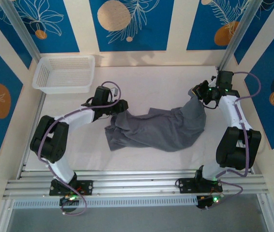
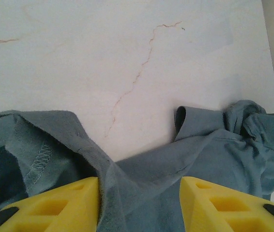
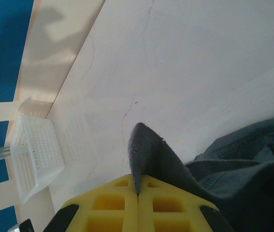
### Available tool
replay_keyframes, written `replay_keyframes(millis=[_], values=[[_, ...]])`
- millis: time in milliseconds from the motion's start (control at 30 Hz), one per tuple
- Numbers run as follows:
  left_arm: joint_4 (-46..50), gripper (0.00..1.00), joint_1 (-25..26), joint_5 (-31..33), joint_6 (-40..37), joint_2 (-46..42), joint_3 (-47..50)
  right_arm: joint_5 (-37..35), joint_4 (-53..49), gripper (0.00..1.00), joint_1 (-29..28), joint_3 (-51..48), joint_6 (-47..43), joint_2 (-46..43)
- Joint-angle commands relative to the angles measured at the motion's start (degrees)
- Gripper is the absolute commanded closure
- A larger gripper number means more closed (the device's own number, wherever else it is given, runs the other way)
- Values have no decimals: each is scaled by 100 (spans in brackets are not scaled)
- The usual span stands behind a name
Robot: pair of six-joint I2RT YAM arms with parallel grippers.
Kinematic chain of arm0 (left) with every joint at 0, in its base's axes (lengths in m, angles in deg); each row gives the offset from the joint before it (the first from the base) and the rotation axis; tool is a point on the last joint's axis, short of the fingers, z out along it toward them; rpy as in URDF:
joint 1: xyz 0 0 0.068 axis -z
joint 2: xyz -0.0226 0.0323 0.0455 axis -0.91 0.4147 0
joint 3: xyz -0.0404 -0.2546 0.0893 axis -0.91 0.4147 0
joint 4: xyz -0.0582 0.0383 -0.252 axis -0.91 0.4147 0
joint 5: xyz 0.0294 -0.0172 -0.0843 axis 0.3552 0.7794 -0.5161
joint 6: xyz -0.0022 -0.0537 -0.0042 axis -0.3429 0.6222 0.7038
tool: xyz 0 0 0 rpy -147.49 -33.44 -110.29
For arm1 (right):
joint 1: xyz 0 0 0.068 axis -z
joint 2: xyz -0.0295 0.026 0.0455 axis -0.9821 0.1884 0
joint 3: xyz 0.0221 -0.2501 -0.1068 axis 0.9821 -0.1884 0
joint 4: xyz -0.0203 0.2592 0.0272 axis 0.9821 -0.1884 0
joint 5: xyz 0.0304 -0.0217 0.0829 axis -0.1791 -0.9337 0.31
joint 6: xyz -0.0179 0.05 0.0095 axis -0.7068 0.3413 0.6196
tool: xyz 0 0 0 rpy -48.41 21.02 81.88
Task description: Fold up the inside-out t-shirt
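The dark grey inside-out t-shirt (image 1: 156, 128) lies crumpled across the middle of the table, its right end pulled up off the surface. My right gripper (image 1: 198, 93) holds that raised end; in the right wrist view its yellow jaws (image 3: 138, 186) are shut on a folded edge of the t-shirt (image 3: 149, 150). My left gripper (image 1: 120, 107) sits at the shirt's upper left edge. Its yellow fingers (image 2: 59, 205) stand apart in the left wrist view, with loose shirt fabric (image 2: 142, 183) lying between them and a stitched hem (image 2: 38, 162) to the left.
A white mesh basket (image 1: 64, 73) stands at the back left corner of the table, also in the right wrist view (image 3: 35, 154). Bare white tabletop (image 1: 151, 82) stretches behind the shirt. Patterned walls close in on three sides.
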Motion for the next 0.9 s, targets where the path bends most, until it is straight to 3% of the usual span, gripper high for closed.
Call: replay_keyframes(millis=[0, 133, 300, 467, 633, 733, 867], values=[[44, 53, -27, -167, -40, 376, -341, 79, -106, 100, -45, 191, -98, -64], [261, 55, -28, -57, -57, 599, -594, 67, -138, 100, -63, 223, -100, -72], [333, 67, -31, -20, -77, 561, -700, 44, -172, 100, -63, 244, -127, -89], [374, 100, -32, -163, -125, 317, -803, 58, -171, 100, -81, 241, -109, -82], [841, 100, -80, -308, -279, -363, -1288, 234, -256, 100, -55, 556, 98, -145], [1807, 100, -219, -66, -517, -765, -2454, 544, -177, 100, -20, 1389, 635, -244], [3120, 100, -587, 553, -858, -994, -4643, 377, -468, 100, 77, 3948, 1050, -110]])
